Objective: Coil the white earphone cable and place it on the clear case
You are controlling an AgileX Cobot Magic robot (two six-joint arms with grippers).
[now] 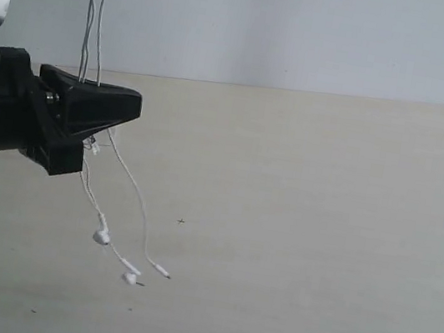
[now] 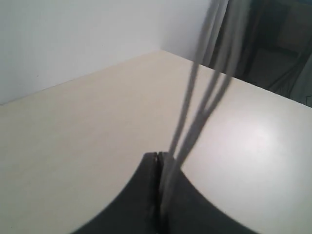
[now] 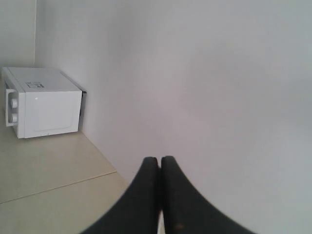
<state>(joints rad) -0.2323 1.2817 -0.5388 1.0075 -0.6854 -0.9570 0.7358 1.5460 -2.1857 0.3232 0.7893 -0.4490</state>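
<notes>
Exterior view, far left: your left gripper (image 1: 130, 105) is pinching the white earphone cable (image 1: 88, 19). The left wrist view confirms this, with the jaws pressed onto the strands. From the pinch, 3 strands run toward 12 o'clock and leave the frame, so what holds them up is not shown. I judge it to be your right arm.

Below the jaws, the loose ends hang toward 5 o'clock. The 2 earbuds (image 1: 101, 238) and the plug (image 1: 161, 272) are low over the table (image 1: 321, 233), and whether they touch it cannot be told.

To coil well, hold that pinch firm and treat it as the fixed point. Gather the long upper run in even loops, not one big pull, because wire this thin can slip or kink. Watch the dangling ends, since an earbud dragging on the table would likely tug the loops apart.

Further right, the table is bare of the clear case, and only a corner of it shows, just below your left gripper. Locate the rest of it before you lower anything.

In the right wrist view, your right gripper (image 3: 160, 161) has its jaws pressed together. No cable shows between them, only wall and a white microwave-like box (image 3: 44, 102).
</notes>
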